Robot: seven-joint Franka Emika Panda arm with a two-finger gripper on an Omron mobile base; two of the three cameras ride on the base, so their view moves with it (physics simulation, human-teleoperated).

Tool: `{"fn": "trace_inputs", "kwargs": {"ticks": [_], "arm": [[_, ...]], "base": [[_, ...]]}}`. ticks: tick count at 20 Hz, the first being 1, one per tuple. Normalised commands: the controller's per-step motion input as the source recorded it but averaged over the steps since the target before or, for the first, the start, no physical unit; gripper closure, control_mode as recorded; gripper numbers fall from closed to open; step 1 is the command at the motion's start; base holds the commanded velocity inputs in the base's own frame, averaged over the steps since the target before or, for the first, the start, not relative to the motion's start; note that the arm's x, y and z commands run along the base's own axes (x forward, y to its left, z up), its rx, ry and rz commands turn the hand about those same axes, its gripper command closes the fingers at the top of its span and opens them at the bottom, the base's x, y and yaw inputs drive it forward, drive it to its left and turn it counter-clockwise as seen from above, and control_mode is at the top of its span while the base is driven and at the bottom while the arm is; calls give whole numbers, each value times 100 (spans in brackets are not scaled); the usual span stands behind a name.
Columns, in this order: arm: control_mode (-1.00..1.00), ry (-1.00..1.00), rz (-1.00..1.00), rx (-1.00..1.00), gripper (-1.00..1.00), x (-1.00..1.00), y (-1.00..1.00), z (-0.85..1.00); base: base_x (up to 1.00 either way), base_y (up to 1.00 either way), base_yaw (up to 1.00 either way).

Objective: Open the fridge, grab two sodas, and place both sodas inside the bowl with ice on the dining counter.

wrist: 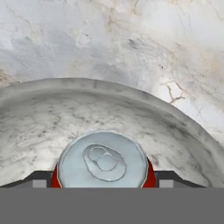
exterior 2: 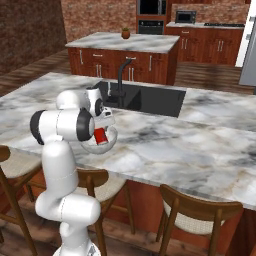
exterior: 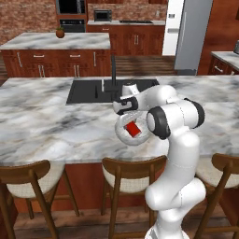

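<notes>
One red can (exterior: 134, 129) is sitting in the bowl (exterior: 122, 135) on the marble surface (exterior: 51, 126).
From the hand view, the tool (wrist: 103, 183) is straddling the silver can top, fingers (wrist: 39, 180) apart on both sides; whether they are touching it, I cannot tell.

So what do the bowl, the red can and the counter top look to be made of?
Bowl: matte light grey, mottled like stone or ceramic.
Red can: metal by its look, with a silvery pull-tab lid and glossy red side.
Counter top: polished marble, white with grey veins.

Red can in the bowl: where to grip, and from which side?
Grip the red can across its round side wall, coming straight down from above. It leans at a tilt in the bowl, lid up, and the raised rim likely blocks a sideways approach. The hand already straddles it, jaws wide.
</notes>
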Motion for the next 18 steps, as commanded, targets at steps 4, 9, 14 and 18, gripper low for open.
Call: {"fn": "trace_inputs", "kwargs": {"ticks": [4, 9, 14, 18], "arm": [[-100, 0, 4, 0, -100, 13, 0, -11], [-100, 0, 7, 0, -100, 7, -9, 0], [-100, -2, 8, 0, -100, -2, -7, 12], [-100, -11, 9, 0, -100, -30, -10, 33]], "base": [[0, 0, 0], [0, 0, 0], [0, 0, 0], [0, 0, 0]]}}
